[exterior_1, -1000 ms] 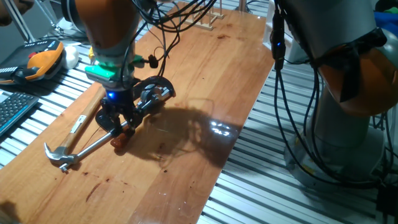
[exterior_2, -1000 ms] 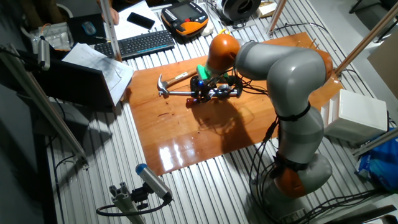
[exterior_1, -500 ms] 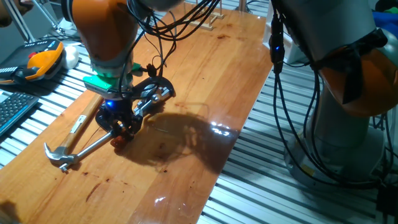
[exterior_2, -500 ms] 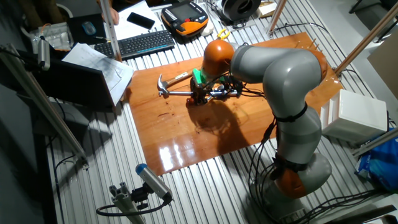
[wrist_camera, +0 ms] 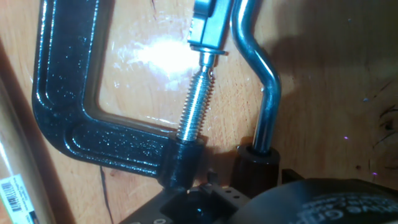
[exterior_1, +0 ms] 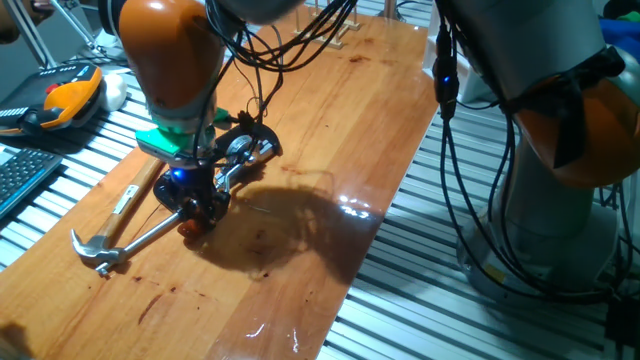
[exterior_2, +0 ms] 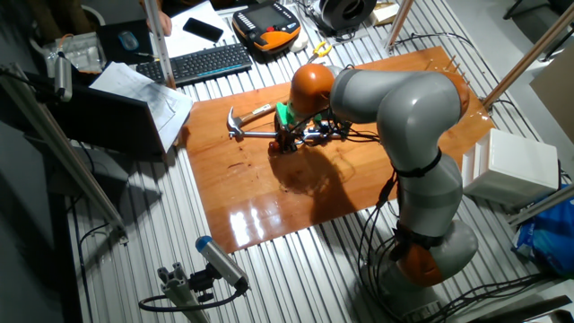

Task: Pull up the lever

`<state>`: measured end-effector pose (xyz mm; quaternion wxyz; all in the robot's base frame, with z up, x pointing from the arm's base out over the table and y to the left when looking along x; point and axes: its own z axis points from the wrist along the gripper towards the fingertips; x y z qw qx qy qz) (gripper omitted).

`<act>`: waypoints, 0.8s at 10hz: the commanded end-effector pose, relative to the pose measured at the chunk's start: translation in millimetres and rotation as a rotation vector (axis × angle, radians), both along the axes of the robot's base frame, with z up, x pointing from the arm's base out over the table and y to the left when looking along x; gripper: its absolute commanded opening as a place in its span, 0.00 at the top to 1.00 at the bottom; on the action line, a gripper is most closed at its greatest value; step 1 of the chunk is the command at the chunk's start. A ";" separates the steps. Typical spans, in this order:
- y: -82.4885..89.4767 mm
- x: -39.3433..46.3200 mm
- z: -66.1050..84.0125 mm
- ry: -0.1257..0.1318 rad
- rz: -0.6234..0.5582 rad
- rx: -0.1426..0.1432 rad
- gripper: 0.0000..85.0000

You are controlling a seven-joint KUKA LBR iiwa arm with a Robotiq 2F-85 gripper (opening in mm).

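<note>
The gripper (exterior_1: 200, 203) sits low over the lever (wrist_camera: 264, 93) beside the black clamp (wrist_camera: 68, 118), right of the hammer (exterior_1: 110, 225); I cannot tell whether its fingers are spread or pinching.

Glossy varnished wood table (exterior_1: 330, 130), glare spots. Clamp frame (wrist_camera: 68, 134) black, speckled, rough-cast metal. Threaded screw (wrist_camera: 196, 109) bright steel. Lever (wrist_camera: 264, 93) smooth shiny metal, dark matt tip. Hammer (exterior_1: 105, 235) wooden handle, steel head.

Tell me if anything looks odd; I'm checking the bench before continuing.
Nothing looks damaged or spilled. The claw hammer lies flat beside the black clamp, and the lever is bent, seemingly by design, with the gripper low over it.
</note>
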<state>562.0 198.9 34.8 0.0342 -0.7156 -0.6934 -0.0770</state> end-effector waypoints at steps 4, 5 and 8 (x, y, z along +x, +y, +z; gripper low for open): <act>0.2 -0.1 -0.6 -0.010 0.006 0.001 0.60; 0.2 0.0 -0.7 -0.015 0.007 0.002 0.80; -0.1 0.4 -1.1 -0.045 0.017 0.020 1.00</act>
